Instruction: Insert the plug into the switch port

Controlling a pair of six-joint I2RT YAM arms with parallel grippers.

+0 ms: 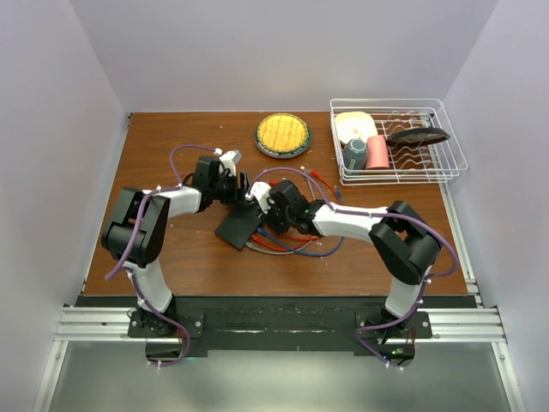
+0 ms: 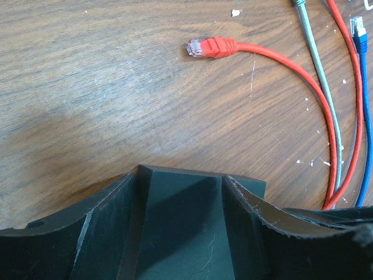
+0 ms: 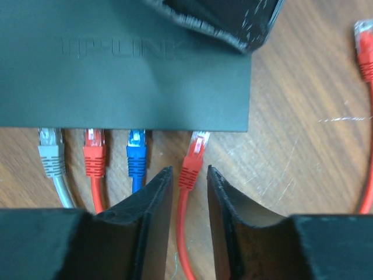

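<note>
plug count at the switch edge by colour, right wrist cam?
Plugs at the switch edge, right wrist view:
Grey plug: 1
Red plugs: 2
Blue plug: 1
Total: 4
A further red plug lies loose off to the right, not counted.

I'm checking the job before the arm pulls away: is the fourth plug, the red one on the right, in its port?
That cannot be told: the red plug has its tip at the switch edge and sits slanted, but whether the tip is in the port, and how deep, does not show.
</note>
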